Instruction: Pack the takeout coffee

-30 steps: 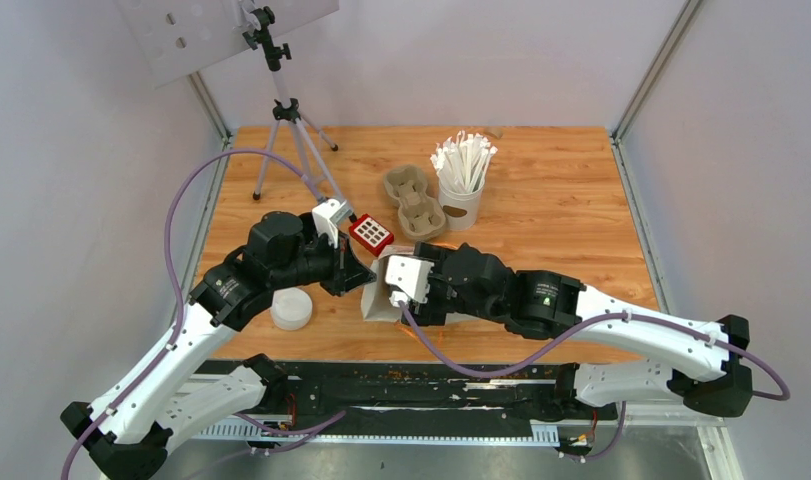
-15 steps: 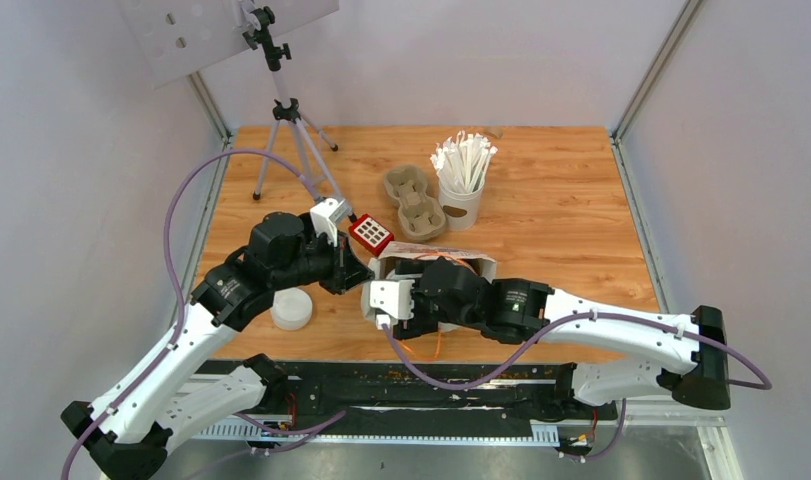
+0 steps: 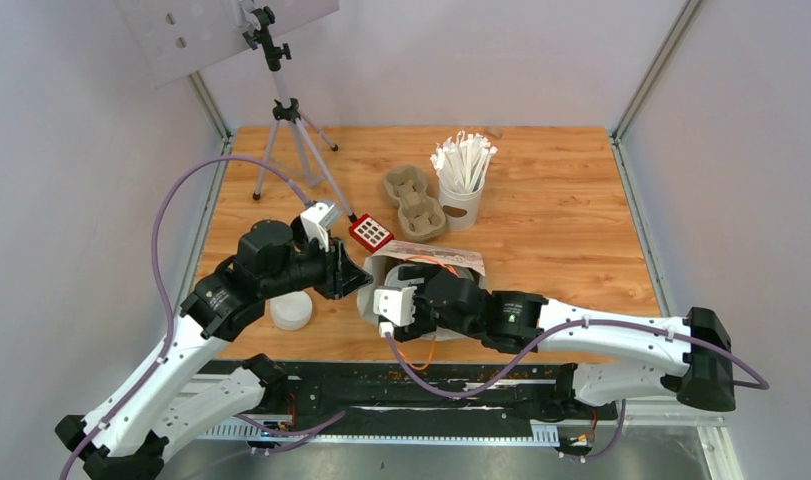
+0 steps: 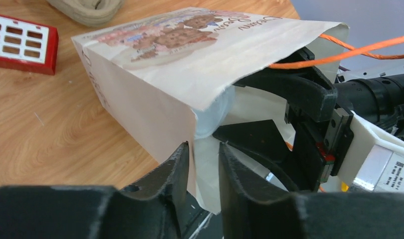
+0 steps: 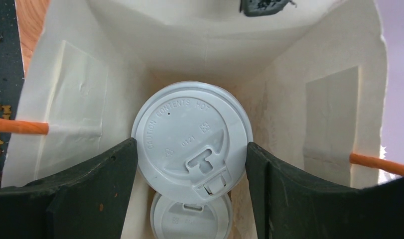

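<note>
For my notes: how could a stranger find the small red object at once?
On the wooden table, find the beige pulp tray. Just left of it lies a flat red block, the only thing with a grid of pale squares.

coffee cups (image 5: 192, 144): two, white-lidded
paper bag (image 3: 426, 256): one
pulp cup tray (image 3: 413, 203): one, with two wells
white cup (image 3: 461, 208): one, its wrapped sticks (image 3: 464, 160) too many to count
red grid block (image 3: 370, 233): one
white round tub (image 3: 291, 309): one
tripod (image 3: 285, 108): one
</note>
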You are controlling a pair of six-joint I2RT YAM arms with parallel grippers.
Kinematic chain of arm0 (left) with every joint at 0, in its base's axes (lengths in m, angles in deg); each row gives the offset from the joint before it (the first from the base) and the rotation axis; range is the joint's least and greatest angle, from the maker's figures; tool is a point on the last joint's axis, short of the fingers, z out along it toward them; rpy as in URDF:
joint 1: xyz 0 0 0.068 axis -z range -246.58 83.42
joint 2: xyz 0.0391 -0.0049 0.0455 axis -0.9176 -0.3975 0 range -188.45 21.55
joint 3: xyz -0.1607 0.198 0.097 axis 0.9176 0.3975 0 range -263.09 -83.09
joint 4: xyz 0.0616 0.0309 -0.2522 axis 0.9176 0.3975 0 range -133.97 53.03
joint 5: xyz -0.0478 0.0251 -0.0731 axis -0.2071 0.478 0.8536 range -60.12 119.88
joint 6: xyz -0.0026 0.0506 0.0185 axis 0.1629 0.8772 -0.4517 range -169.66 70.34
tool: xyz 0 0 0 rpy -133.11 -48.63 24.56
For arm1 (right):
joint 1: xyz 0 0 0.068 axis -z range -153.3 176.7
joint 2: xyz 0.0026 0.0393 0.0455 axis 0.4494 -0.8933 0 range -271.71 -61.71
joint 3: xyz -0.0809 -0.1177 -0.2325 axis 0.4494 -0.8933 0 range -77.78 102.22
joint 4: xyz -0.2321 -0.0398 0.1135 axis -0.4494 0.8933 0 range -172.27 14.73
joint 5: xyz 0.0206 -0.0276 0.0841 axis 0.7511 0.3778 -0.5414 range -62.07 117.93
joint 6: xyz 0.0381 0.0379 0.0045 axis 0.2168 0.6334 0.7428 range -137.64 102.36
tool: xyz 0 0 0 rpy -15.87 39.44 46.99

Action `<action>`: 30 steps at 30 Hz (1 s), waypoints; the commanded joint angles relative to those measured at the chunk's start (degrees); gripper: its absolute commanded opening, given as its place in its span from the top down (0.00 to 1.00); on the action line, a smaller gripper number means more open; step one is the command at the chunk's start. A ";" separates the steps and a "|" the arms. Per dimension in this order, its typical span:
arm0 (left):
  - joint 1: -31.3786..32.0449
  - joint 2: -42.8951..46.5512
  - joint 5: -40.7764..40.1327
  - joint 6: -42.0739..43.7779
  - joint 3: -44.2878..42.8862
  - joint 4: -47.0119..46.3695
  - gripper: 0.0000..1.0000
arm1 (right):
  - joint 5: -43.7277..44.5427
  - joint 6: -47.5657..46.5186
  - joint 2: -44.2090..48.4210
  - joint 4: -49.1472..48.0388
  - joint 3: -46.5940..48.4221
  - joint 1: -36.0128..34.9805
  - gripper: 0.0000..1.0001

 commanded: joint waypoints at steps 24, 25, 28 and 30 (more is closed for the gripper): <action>-0.03 1.91 0.84 1.79 4.26 0.57 0.39 | 2.09 -0.79 1.12 -1.27 -1.99 -0.89 0.27; 0.02 1.90 1.36 1.78 4.48 0.08 0.41 | 2.11 -0.70 1.05 -0.85 -1.57 -0.92 0.27; -0.03 1.74 2.92 1.37 5.28 -1.27 0.54 | 2.48 -0.44 1.14 -1.24 -1.71 -0.87 0.27; 0.02 1.75 3.62 0.97 5.74 -1.95 0.65 | 2.70 -0.63 1.29 -2.76 -2.71 -0.92 0.27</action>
